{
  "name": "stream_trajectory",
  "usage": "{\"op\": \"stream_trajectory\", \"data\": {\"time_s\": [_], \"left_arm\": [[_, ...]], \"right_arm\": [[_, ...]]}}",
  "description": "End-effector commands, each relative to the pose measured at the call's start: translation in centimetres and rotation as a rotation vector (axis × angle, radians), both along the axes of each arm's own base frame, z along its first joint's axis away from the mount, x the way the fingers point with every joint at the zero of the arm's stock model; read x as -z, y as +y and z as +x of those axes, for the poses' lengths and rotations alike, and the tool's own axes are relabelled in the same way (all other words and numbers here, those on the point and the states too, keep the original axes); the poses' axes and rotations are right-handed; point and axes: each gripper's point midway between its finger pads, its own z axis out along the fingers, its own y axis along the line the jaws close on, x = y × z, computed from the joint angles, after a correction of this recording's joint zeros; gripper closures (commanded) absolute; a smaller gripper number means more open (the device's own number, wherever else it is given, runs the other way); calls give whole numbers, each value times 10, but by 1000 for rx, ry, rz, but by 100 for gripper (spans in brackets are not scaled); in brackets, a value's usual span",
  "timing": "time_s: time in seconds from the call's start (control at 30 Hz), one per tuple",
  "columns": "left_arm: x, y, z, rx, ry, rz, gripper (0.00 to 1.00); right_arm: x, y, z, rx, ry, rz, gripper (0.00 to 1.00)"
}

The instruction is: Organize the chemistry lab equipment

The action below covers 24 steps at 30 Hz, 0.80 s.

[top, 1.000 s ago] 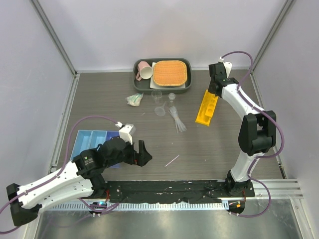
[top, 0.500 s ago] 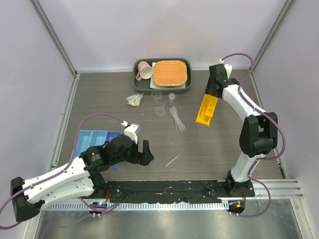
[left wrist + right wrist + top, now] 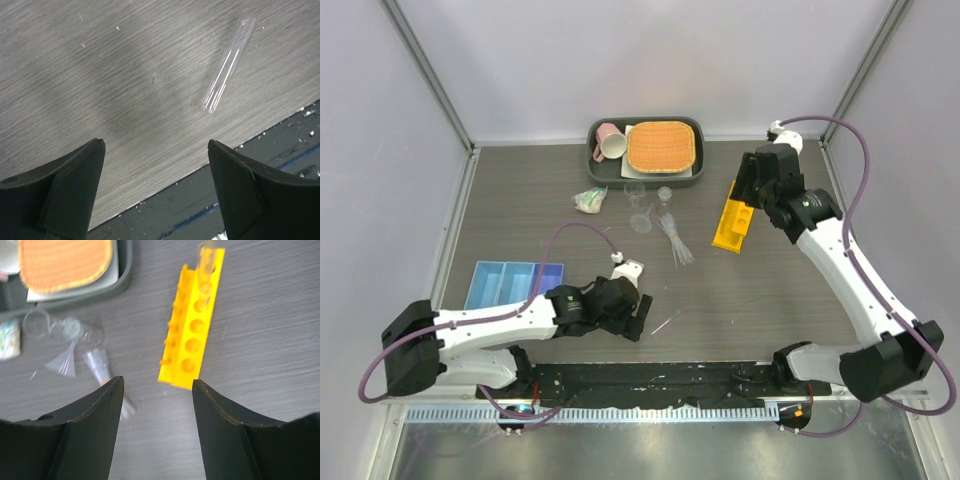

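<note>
Left tool (image 3: 155, 145) wide open, empty, low over the tabletop (image 3: 100, 75), with a tube (image 3: 227, 65) lying flat just ahead. Right tool (image 3: 157, 381) open too, above the rack (image 3: 192, 335), and a second tube (image 3: 205, 262) stands in its far end hole.

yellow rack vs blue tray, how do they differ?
The yellow rack is opaque; the blue tray is translucent. The rack has a row of round holes; the tray has three rectangular compartments. The rack lies on the table's right side, the tray near its left front. The rack holds one clear tube; the tray shows none. Both are long and lie flat.
</note>
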Motion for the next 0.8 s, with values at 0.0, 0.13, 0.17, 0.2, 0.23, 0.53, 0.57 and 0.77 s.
{"op": "stream_trajectory", "data": {"time_s": [0.0, 0.13, 0.17, 0.2, 0.23, 0.53, 0.57, 0.77], "left_arm": [[-21, -25, 24, -20, -145, 0, 11], [-16, -44, 24, 6, -153, 20, 11], [-16, -49, 22, 21, -154, 20, 11], [-18, -55, 22, 25, -157, 11, 11], [-13, -59, 22, 30, -154, 22, 11], [8, -88, 18, 89, -117, 15, 12], [14, -90, 17, 90, -110, 21, 11], [29, -98, 17, 100, -98, 36, 12]], "right_arm": [[8, 14, -33, -62, 32, -41, 37], [12, 21, -55, -109, 30, -20, 37], [14, 22, -58, -118, 34, -20, 37], [15, 21, -60, -120, 36, -18, 37], [17, 21, -62, -123, 40, -21, 37], [22, 22, -79, -162, 36, 1, 37], [23, 21, -81, -164, 40, -1, 37], [18, 22, -88, -188, 24, 14, 37]]}}
